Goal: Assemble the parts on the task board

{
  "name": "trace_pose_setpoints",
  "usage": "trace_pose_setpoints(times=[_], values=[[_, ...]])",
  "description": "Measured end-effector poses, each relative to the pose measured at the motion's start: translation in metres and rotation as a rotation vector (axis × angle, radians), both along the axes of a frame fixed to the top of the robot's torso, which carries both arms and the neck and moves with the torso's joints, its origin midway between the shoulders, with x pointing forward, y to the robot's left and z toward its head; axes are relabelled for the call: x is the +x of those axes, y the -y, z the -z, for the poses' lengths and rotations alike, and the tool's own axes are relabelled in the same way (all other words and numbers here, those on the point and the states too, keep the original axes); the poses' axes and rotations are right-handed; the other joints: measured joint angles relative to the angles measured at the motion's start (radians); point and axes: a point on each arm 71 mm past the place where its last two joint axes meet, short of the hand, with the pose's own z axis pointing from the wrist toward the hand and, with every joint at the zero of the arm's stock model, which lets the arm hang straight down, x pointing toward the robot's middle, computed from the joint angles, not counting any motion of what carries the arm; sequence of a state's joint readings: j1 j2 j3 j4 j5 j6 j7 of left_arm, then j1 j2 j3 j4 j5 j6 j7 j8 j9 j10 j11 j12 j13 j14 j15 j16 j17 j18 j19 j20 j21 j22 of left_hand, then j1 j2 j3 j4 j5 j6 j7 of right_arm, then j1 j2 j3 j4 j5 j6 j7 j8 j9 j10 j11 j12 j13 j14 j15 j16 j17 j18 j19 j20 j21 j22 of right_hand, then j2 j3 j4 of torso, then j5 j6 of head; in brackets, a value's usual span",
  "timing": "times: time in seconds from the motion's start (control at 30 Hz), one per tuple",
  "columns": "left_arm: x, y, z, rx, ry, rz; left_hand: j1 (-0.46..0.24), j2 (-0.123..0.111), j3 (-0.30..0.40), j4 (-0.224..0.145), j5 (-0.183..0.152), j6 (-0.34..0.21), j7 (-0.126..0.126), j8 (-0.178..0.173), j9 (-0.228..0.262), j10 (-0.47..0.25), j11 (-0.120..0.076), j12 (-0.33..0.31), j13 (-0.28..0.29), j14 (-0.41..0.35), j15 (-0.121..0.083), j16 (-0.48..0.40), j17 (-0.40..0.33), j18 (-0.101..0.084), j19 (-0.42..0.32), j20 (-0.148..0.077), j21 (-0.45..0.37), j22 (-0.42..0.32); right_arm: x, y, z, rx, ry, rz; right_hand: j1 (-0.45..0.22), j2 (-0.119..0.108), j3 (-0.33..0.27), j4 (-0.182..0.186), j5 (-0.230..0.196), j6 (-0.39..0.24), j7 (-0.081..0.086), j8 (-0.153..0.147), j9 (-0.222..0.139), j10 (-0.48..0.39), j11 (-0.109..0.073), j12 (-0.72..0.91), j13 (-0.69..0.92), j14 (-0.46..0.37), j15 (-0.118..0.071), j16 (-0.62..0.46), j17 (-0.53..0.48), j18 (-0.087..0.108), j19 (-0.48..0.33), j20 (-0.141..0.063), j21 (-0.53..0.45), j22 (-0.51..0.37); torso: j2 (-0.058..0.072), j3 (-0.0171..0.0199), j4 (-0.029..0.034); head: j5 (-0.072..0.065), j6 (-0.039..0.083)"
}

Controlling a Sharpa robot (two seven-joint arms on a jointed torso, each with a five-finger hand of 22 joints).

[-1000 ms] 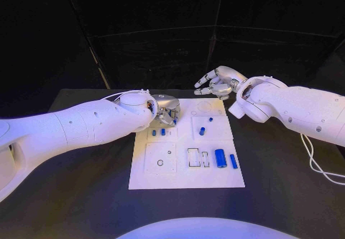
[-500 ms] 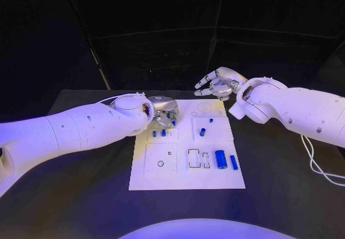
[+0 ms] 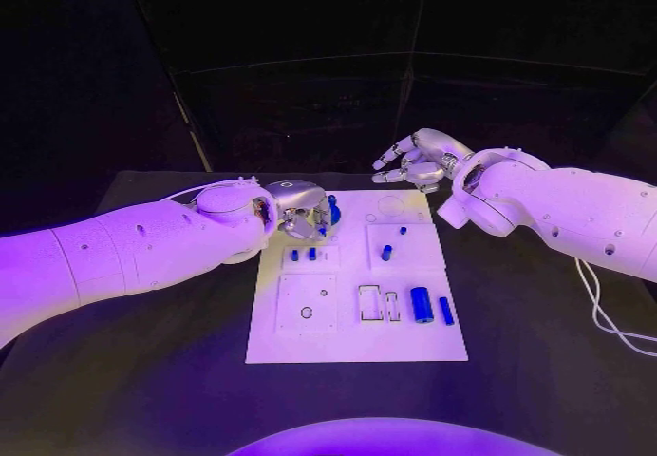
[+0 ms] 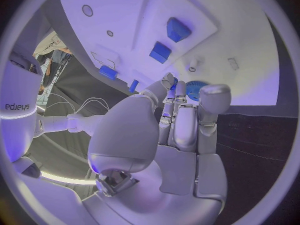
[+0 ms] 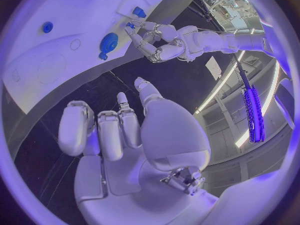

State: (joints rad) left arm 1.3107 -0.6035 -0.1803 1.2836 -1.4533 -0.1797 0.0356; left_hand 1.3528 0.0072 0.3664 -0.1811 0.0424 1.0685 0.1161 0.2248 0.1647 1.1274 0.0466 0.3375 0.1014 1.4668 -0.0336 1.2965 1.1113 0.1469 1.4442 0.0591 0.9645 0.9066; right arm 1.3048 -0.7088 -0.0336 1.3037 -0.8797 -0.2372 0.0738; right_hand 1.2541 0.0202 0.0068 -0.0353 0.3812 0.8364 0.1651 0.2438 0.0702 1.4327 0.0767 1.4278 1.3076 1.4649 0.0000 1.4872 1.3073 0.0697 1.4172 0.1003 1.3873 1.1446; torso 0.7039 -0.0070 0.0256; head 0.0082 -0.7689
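while the left robot hand (image 3: 304,211) pinches a small blue part (image 3: 333,209) over the far left of the task board (image 3: 356,328), the right robot hand (image 3: 418,160) hovers beyond, fingers apart, holding nothing. part judged rigid, light, slippery; best pinched at its sides.

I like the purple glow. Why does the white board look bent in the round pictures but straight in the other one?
In the head view the task board lies flat with straight edges under purple light. In the left wrist view the fisheye lens curves the board's edge behind the left hand. In the right wrist view it bends likewise beyond the right hand, and ceiling lamps glare in bright streaks.
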Motion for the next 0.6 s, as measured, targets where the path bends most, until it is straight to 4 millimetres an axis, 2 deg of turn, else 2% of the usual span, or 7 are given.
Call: trace_pose_setpoints(times=[0.27,0.6], values=[[-0.003,-0.022,-0.001,-0.007,-0.007,-0.038,0.000,0.000,0.000,0.000,0.000,0.000,0.000,0.000,0.000,0.000,0.000,0.000,0.000,0.000,0.000,0.000,0.000,0.000,0.000,0.000,0.000,0.002,0.000,0.001,0.000,-0.001,0.000,0.002,-0.004,0.004,0.000,0.000,0.006,0.000,0.000,0.000,0.000,0.000,0.000,0.000,0.000,0.000,0.000,0.000,0.000,0.000,0.000,0.000,0.000,0.000,0.000,0.0002,0.0000,0.002,0.000],[-0.003,-0.032,-0.001,-0.013,-0.014,-0.063,-0.004,-0.006,0.003,0.003,0.000,0.000,0.000,-0.004,0.000,0.003,0.004,-0.004,-0.003,0.000,0.000,0.000,-0.001,0.000,0.000,0.000,0.000,0.001,0.000,0.001,0.000,-0.001,0.000,0.003,-0.004,0.004,0.000,0.000,0.006,0.000,0.000,0.000,0.000,0.000,0.000,0.000,0.000,0.000,0.000,0.000,0.000,0.000,0.000,0.000,0.000,0.000,0.000,0.0010,-0.0023,0.004,-0.002]])
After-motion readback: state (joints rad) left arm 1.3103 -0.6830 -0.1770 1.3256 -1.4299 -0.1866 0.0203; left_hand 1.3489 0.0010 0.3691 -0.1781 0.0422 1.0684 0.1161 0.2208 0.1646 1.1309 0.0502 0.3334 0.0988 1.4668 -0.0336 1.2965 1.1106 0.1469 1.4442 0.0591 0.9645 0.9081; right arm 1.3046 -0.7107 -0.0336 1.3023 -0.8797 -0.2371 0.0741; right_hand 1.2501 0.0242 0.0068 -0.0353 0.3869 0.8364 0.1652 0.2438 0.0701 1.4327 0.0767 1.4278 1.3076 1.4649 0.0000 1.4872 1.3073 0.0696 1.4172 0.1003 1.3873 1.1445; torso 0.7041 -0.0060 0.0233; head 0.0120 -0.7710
